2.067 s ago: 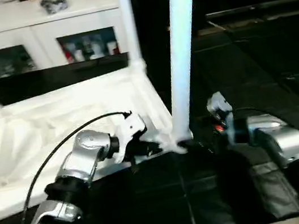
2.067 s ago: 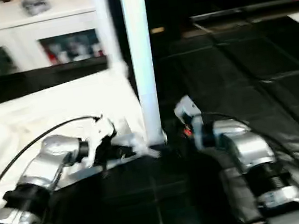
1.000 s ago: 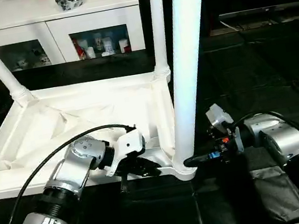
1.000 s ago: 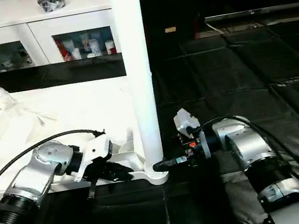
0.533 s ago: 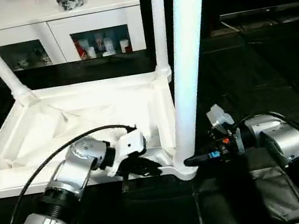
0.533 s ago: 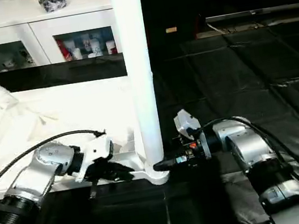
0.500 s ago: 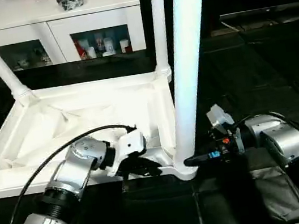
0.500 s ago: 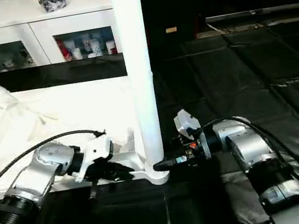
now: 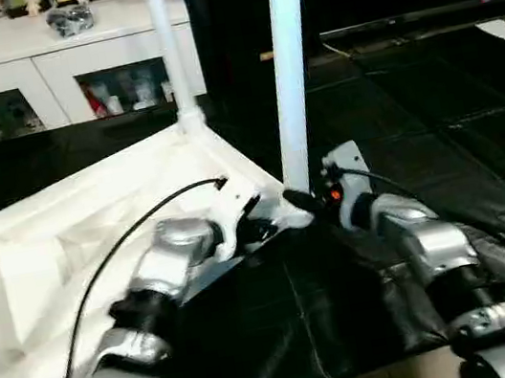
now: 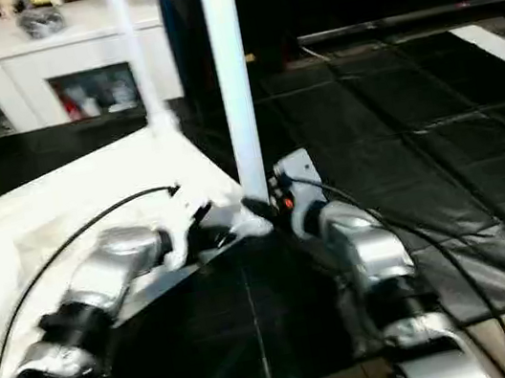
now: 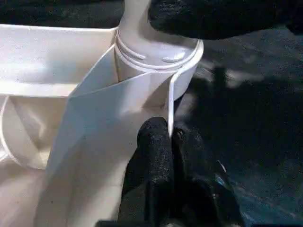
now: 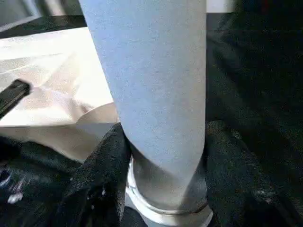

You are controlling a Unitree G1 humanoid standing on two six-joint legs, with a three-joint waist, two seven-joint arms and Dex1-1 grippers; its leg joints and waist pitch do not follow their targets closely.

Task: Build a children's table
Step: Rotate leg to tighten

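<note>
- Left gripper [image 11: 168, 142]: black fingers pressed together on the thin rim wall of the table top [image 9: 67, 239], pinching that edge just below the corner socket [image 11: 158, 61]. Fingertip detail is lost against the dark mat.
- Right gripper [image 12: 163, 156]: about half spread, one black finger [image 12: 102, 175] on each side of the near leg [image 9: 288, 66], clasping it just above where it enters the socket. The contact faces are hidden behind the leg.
- Corner socket: directly ahead of the left fingers, ringed collar visible; its far side is covered by a black finger of the right gripper.
- Near leg: upright between the right fingers, its upper end cut off by the frame edge.
- Table top: upside down, spreading away from the left gripper; its underside is washed out, ribs hard to read.
- Far leg [image 9: 167, 48]: upright at the corner beyond both grippers, top cut off.
- Black mat [image 9: 435, 120]: under and beside both grippers.
- White cabinet [image 9: 46, 58]: well beyond the table; contents behind the glass indistinct.
</note>
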